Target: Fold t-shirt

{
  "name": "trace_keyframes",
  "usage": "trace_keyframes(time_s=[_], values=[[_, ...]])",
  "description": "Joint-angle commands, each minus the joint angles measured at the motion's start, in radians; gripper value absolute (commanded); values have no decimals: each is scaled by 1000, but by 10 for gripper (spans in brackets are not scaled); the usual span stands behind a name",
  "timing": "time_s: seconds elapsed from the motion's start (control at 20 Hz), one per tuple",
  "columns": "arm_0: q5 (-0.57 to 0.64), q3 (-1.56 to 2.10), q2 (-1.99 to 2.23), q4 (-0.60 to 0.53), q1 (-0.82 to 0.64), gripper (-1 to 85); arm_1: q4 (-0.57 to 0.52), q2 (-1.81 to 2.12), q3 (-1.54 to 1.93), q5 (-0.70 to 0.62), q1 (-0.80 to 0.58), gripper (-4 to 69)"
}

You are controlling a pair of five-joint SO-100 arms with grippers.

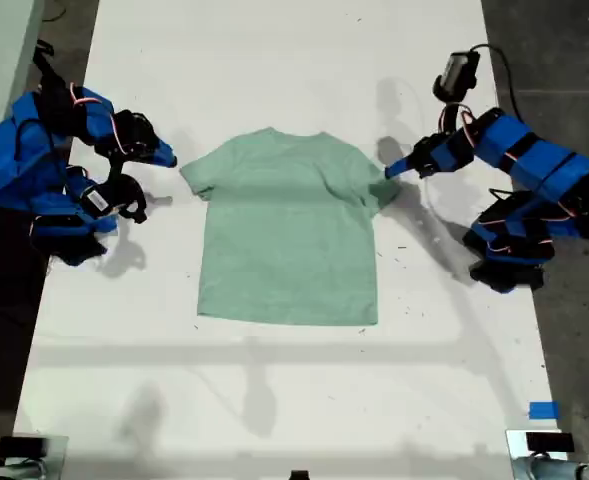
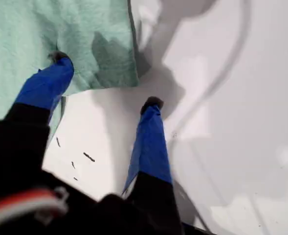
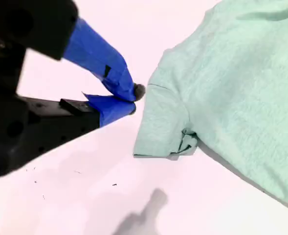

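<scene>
My first gripper (image 2: 104, 81) has its blue jaws spread apart, one fingertip resting over the hem of a sleeve (image 2: 112, 54) and the other over bare table beside it, so nothing is pinched yet. In the exterior view this is the arm at that view's right, its tip (image 1: 399, 168) at the sleeve on that side of the t-shirt (image 1: 289, 230). My second gripper (image 3: 131, 98) has its jaws together with nothing between them, just beside the other sleeve (image 3: 161, 122), whose corner is a little rumpled; in the exterior view it sits at that view's left (image 1: 164, 158). The pale mint t-shirt lies flat and face up in the middle of the white table (image 1: 274, 400), collar toward the top of the exterior view, not yet folded at all. To do this step well, I judge the first gripper should press its lower finger under the sleeve edge before closing, so it catches cloth rather than sliding over it. The second gripper needs to open first, then take its sleeve the same way. Lifting both low and evenly should keep the body from dragging askew.
</scene>
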State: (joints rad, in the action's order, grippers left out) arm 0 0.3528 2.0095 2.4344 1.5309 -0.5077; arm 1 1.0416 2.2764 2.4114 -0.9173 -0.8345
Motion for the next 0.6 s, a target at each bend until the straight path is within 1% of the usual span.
trace_keyframes(time_s=[0.0, 0.35, 0.55], values=[[9, -37, -2, -5, -17, 0, -98, -34, -2, -44, -20, 322], [14, -26, -3, -5, -29, 0, -232, -219, -8, -74, 11, 323], [21, -15, -3, -6, -41, 0, -249, -347, -66, -87, 49, 315]])
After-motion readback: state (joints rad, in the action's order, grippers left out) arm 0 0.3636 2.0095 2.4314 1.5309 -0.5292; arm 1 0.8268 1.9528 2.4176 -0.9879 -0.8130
